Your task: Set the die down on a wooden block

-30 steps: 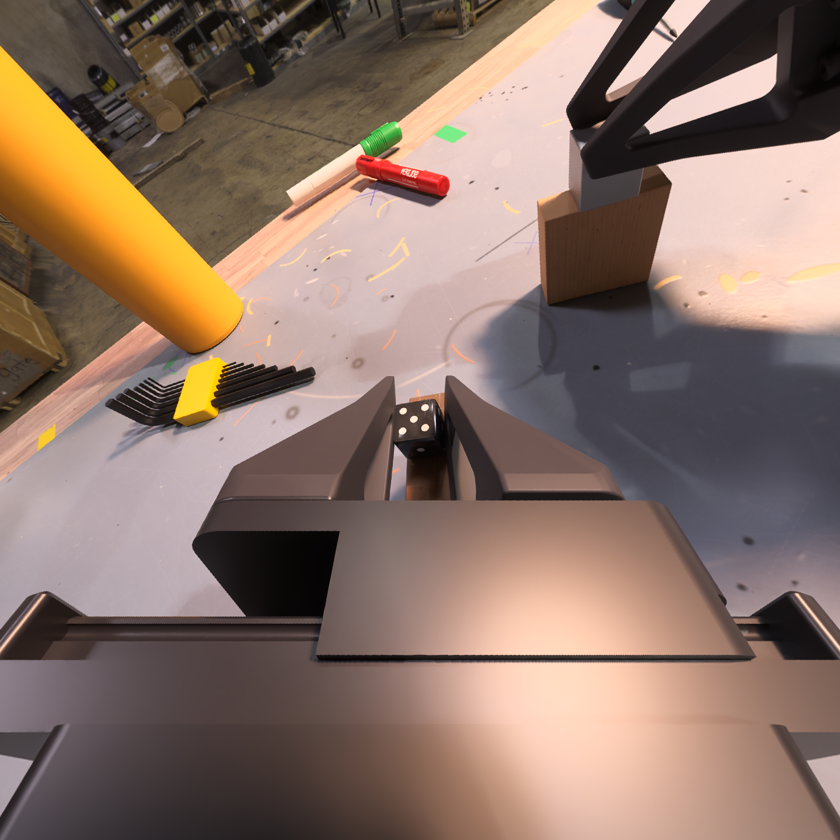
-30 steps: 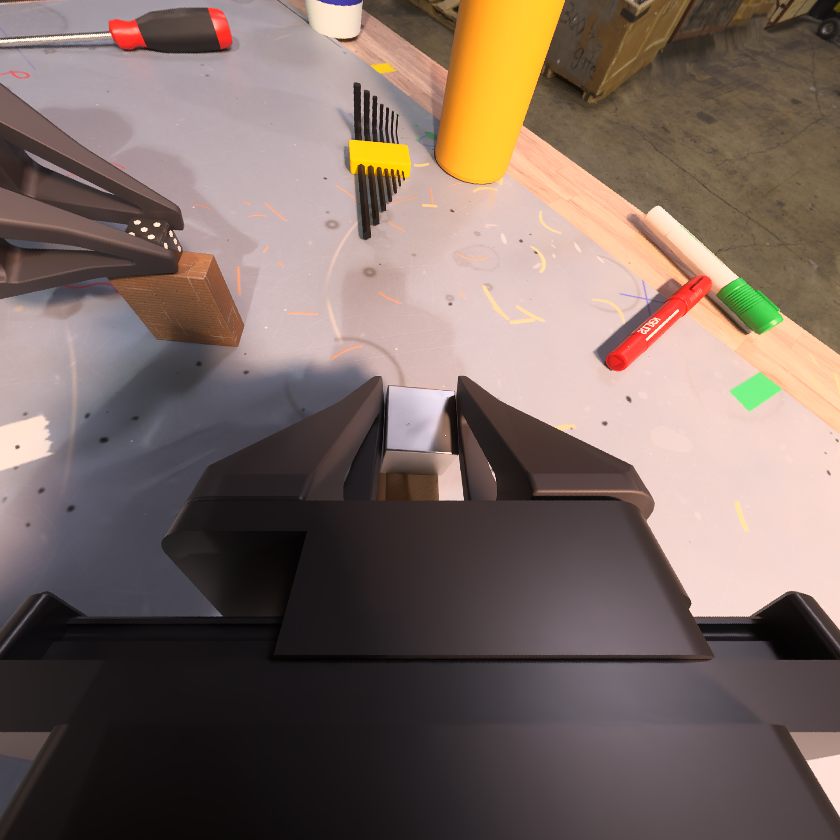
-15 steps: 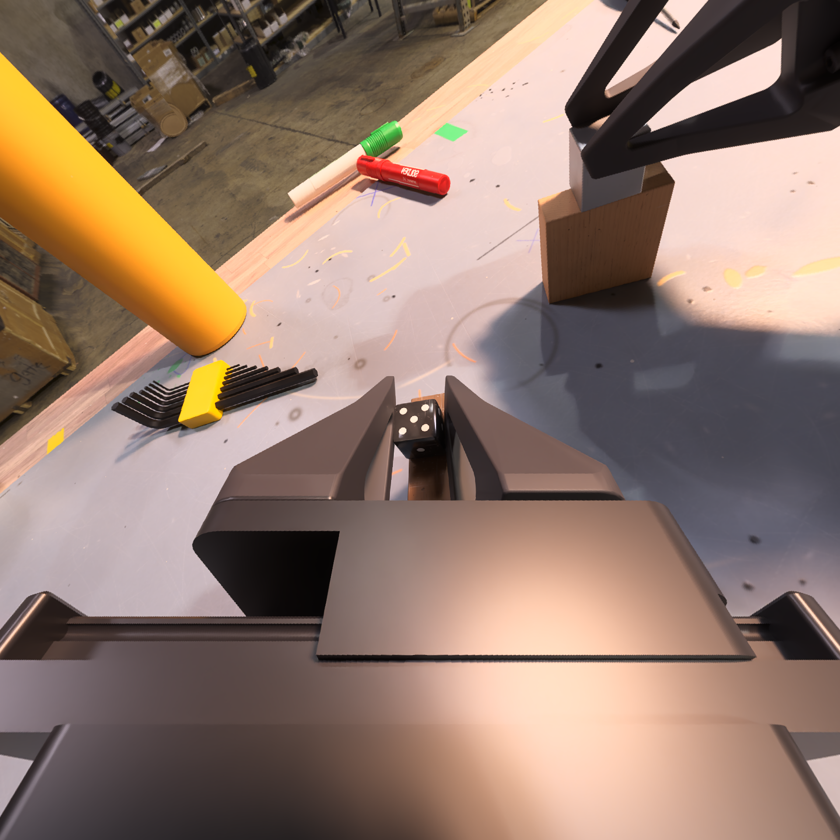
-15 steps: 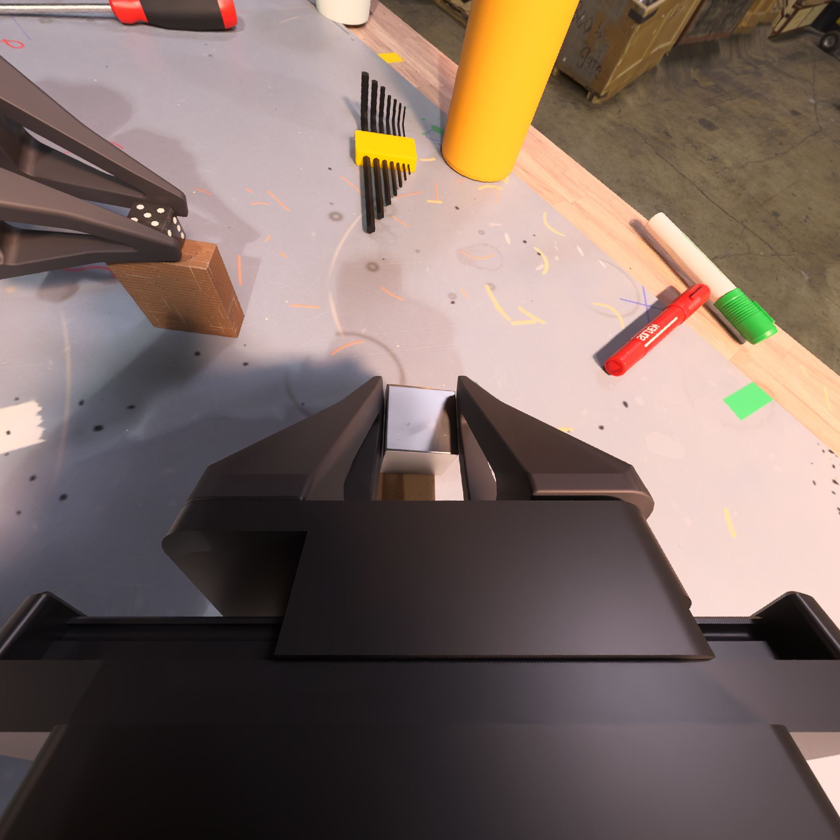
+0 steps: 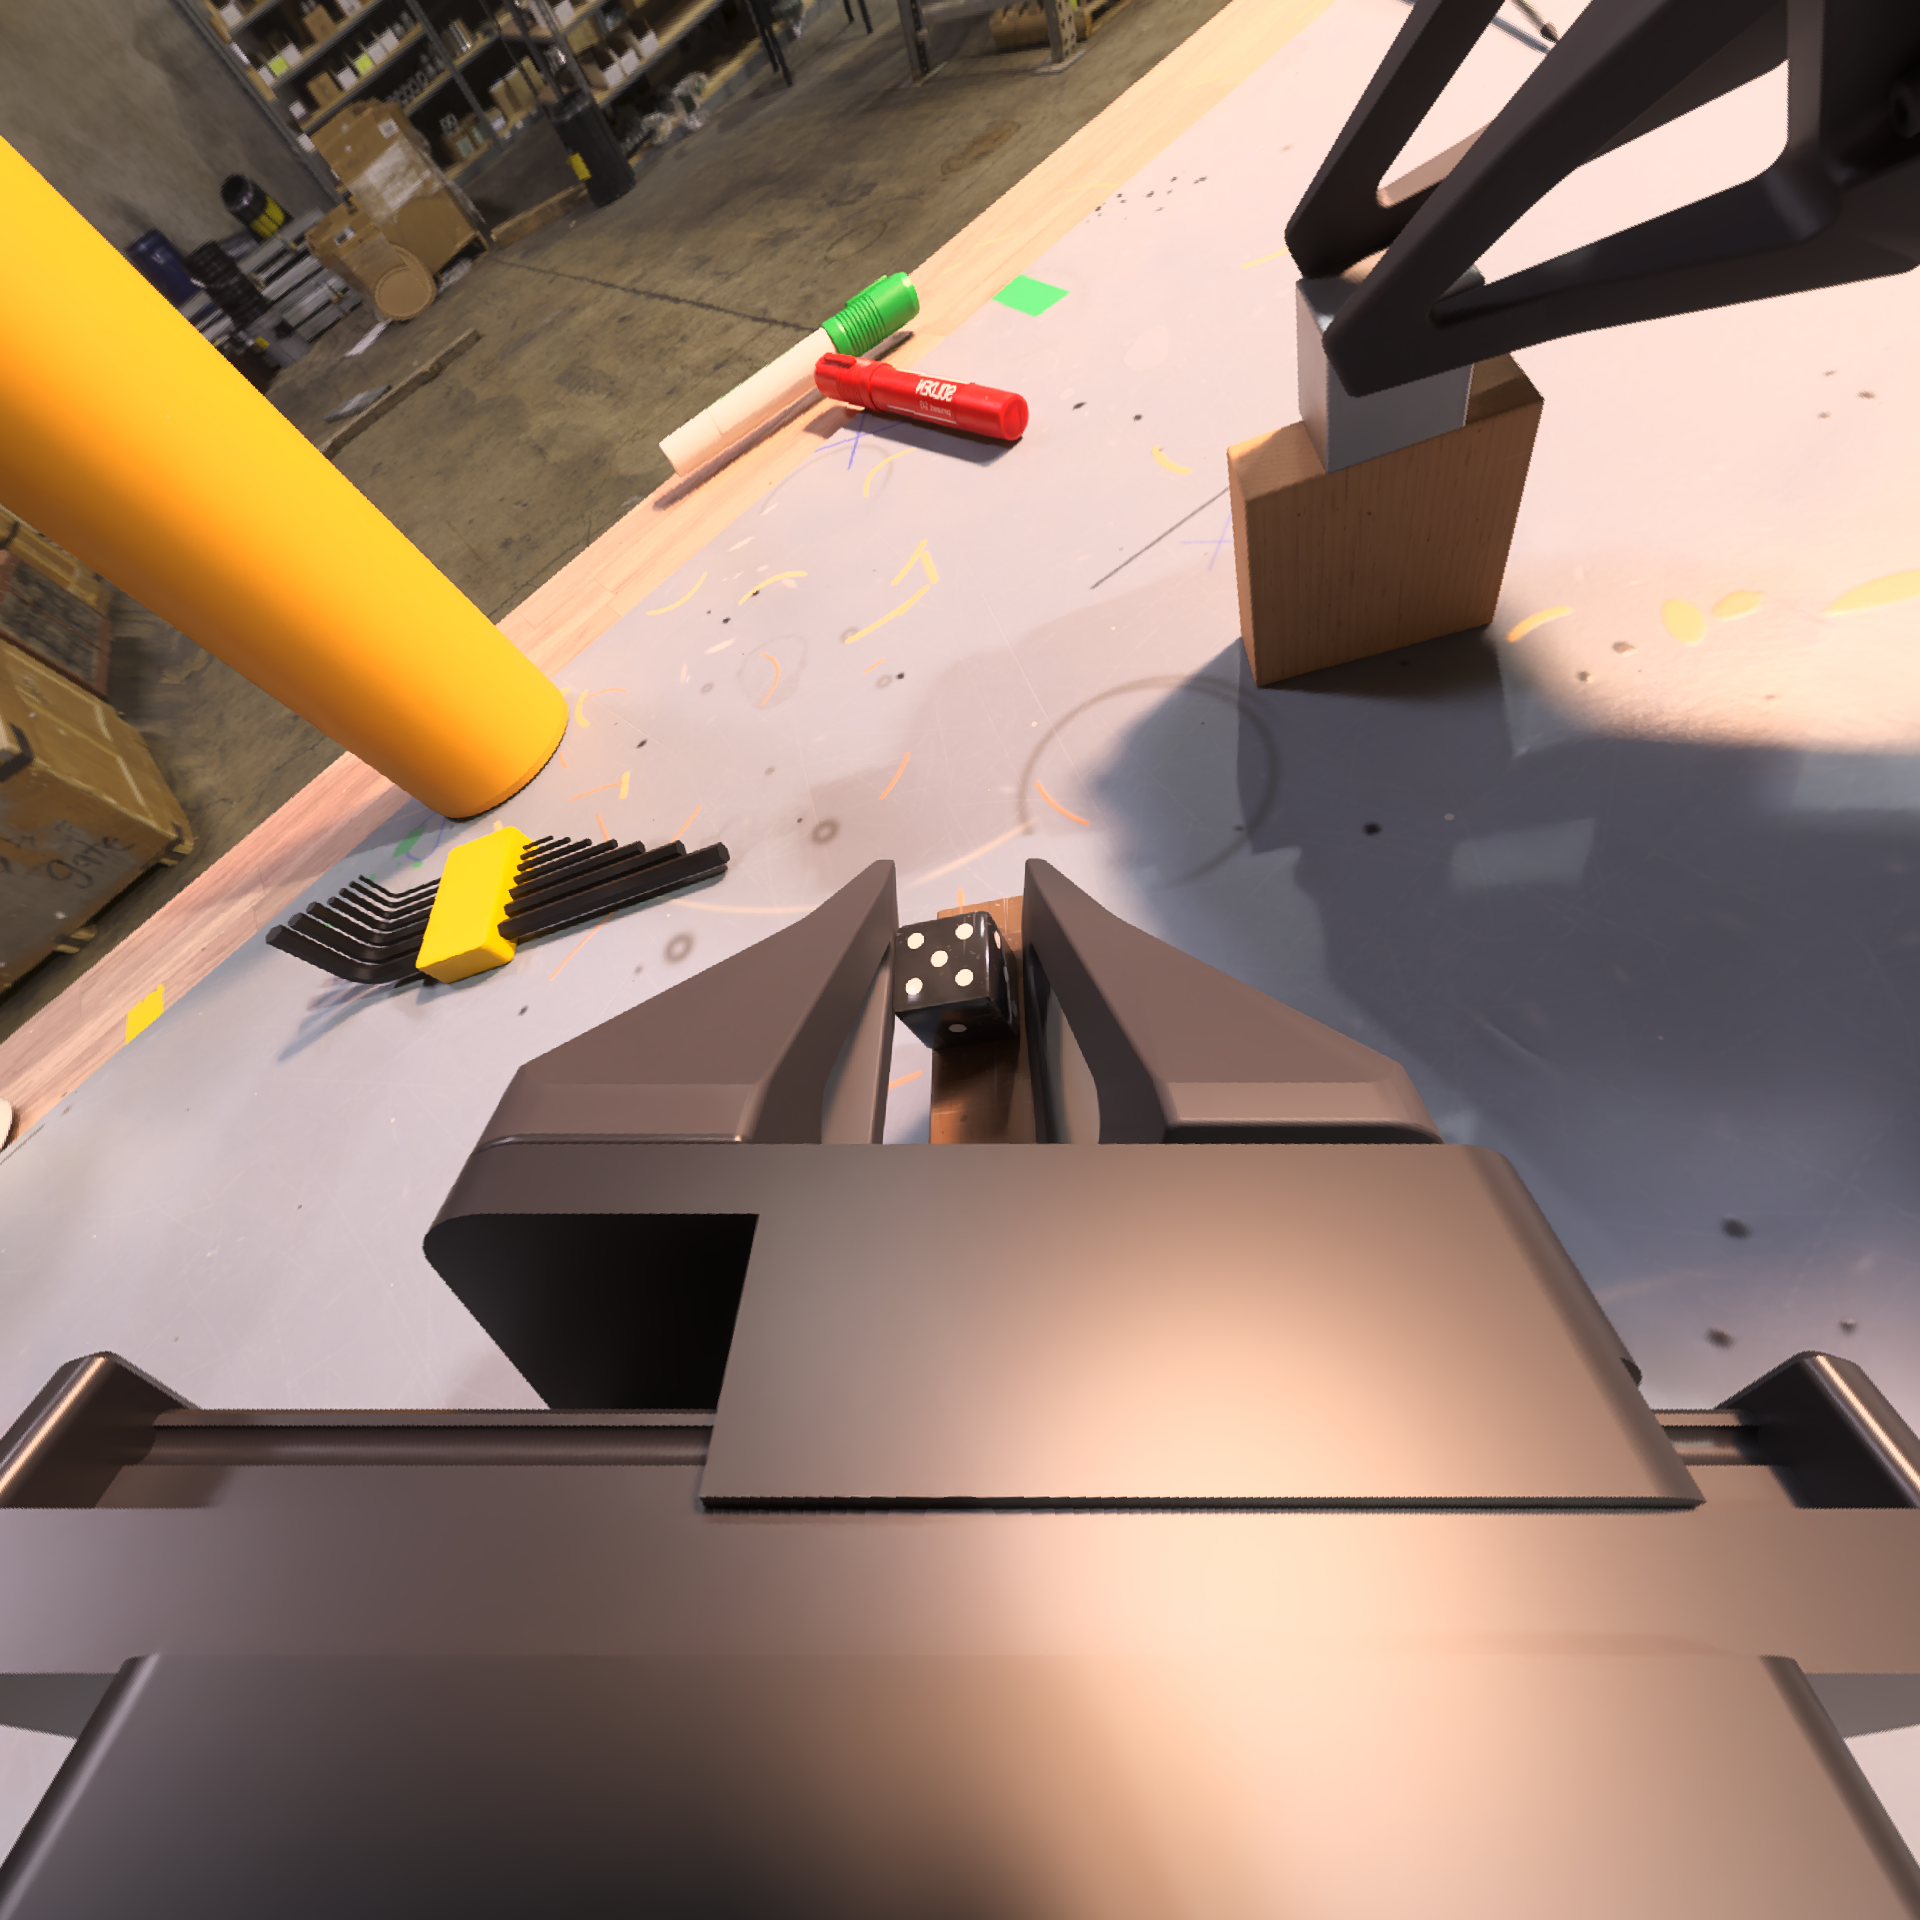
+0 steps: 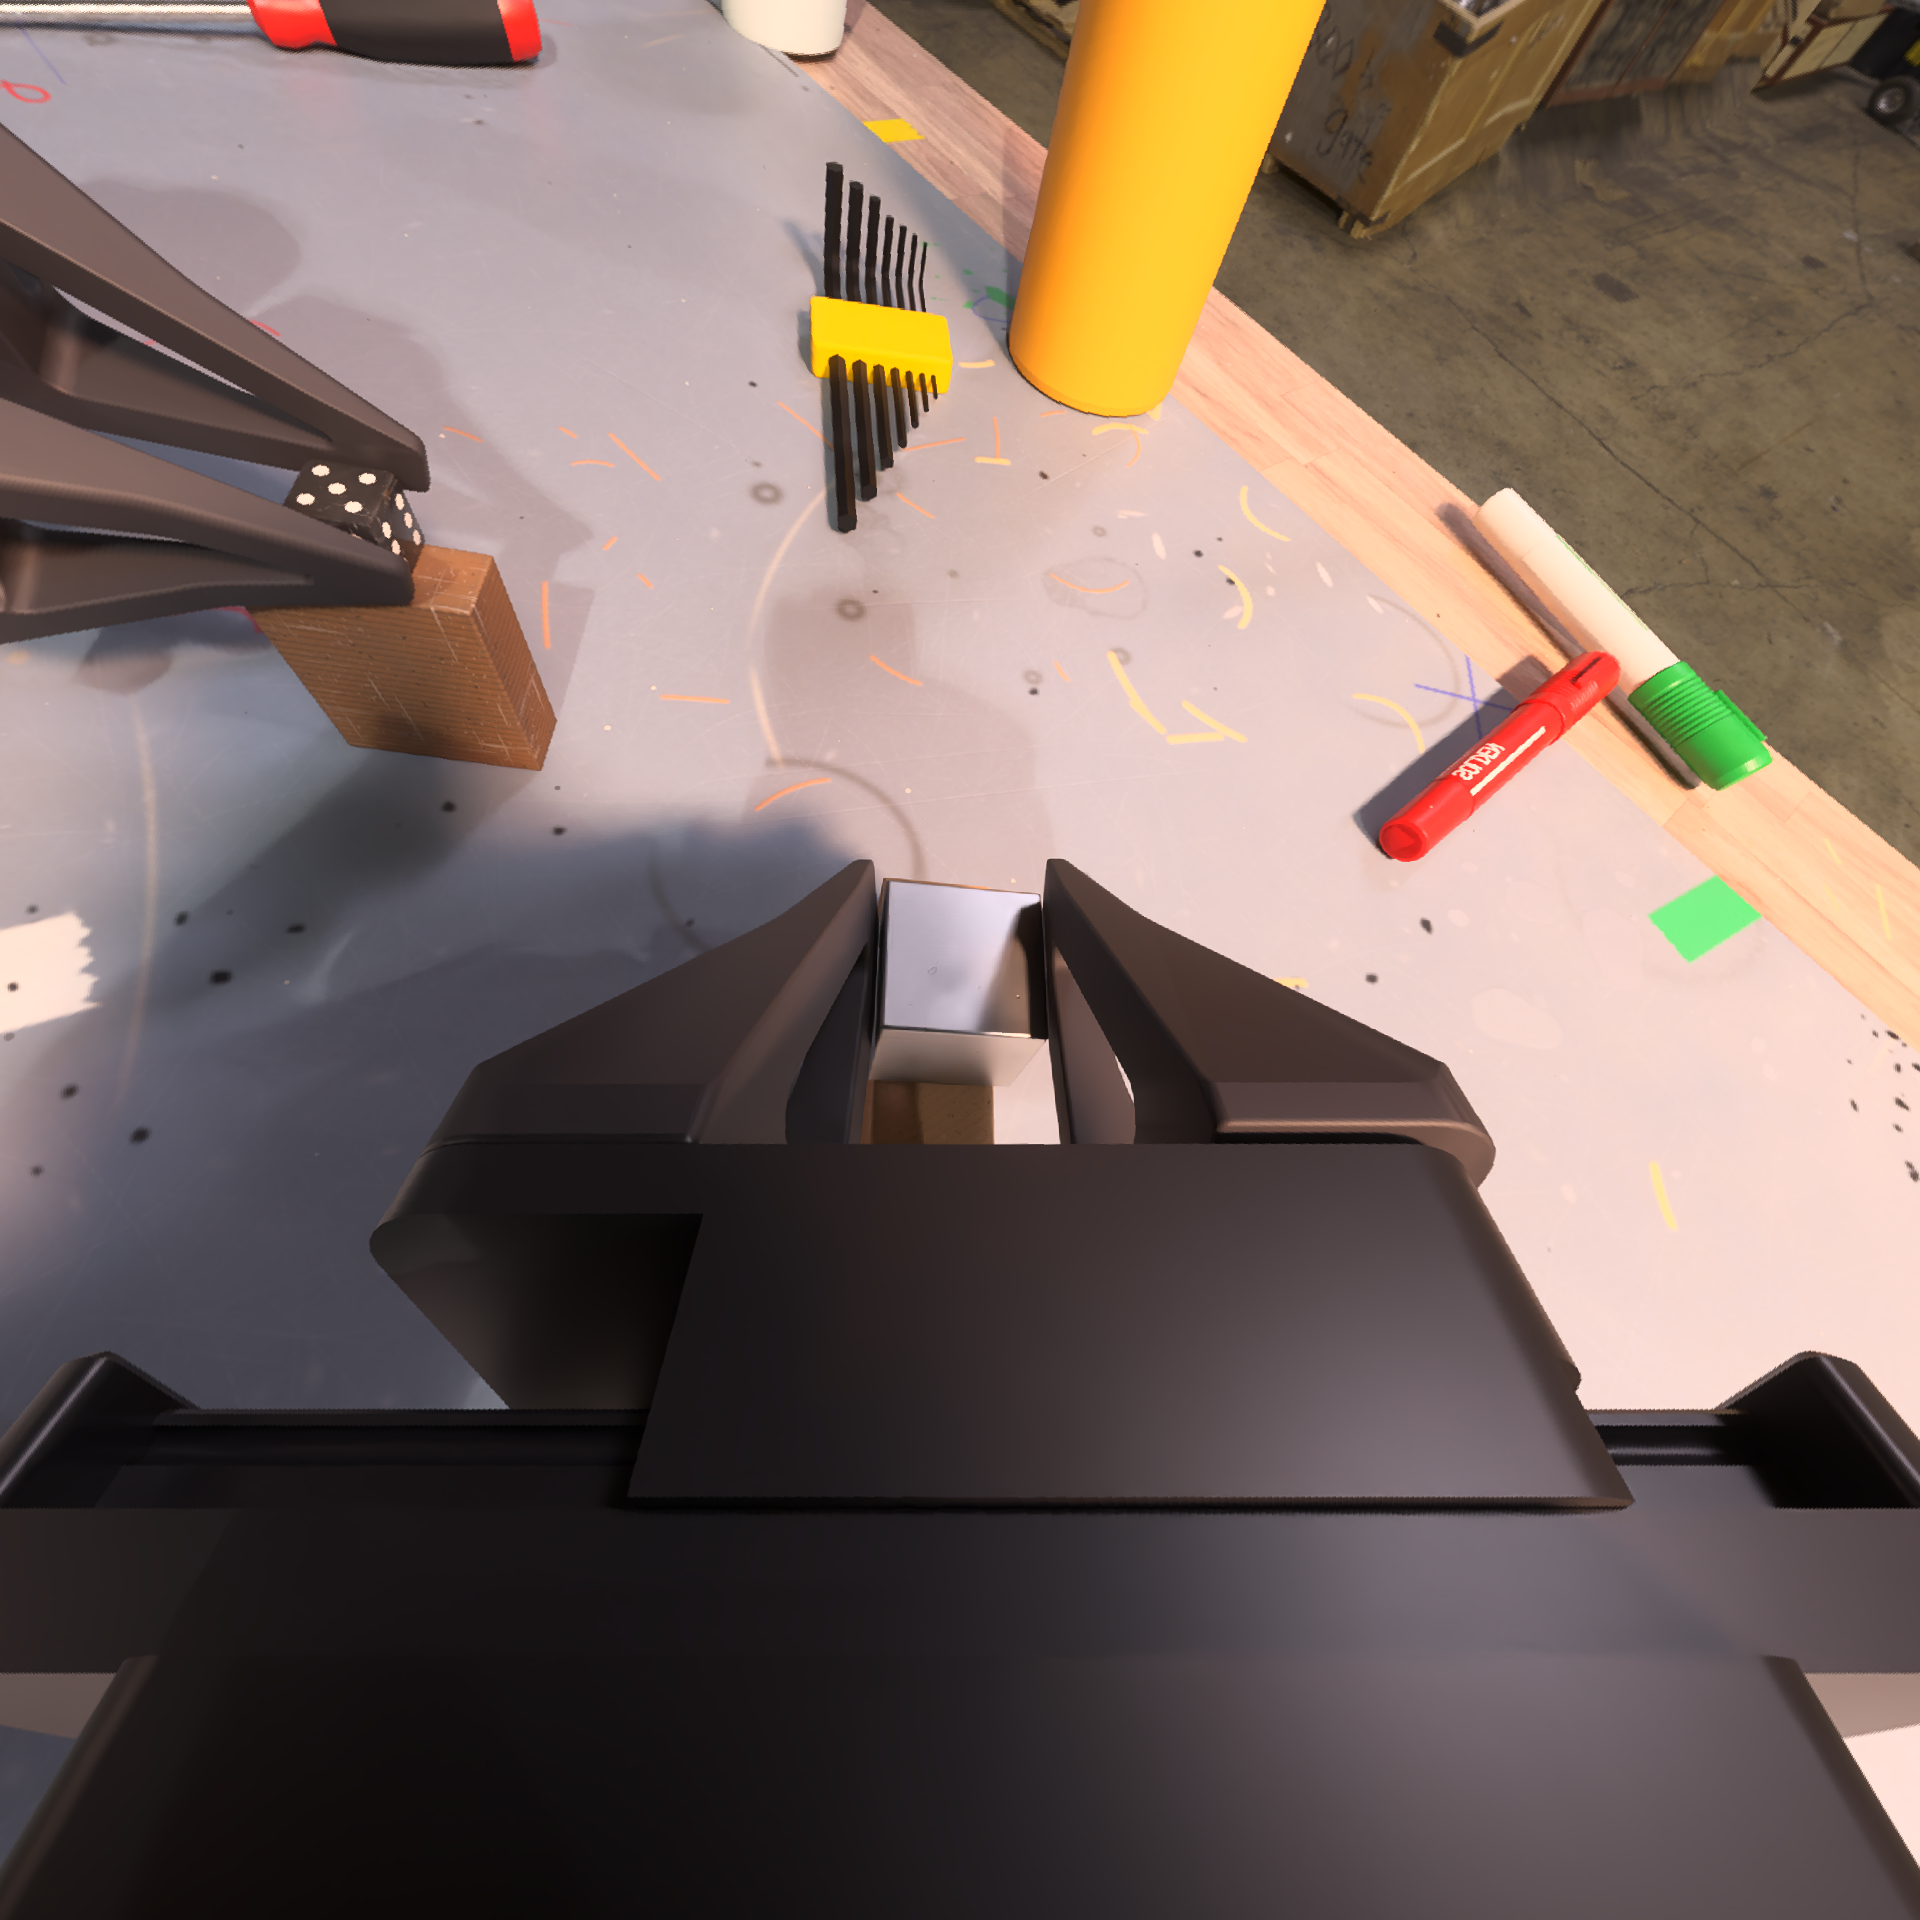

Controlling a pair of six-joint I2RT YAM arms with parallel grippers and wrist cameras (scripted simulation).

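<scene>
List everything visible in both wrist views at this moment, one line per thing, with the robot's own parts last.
die: 1, black with white pips, between left gripper's fingers, over dark block
wooden blocks: 2, dark brown under die; light under metal cube
metal cube: 1, silvery, between right gripper's fingers
hex key set: 1, black, yellow holder, near cylinder
cylinder: 1, yellow, table edge
markers: 2, red; white, green cap
screwdriver: 1, red and black handle, far corner
white object: 1, cropped, beyond screwdriver
table: grey, wood edge
left gripper: just starting to open around die
right gripper: closed on metal cube
</scene>
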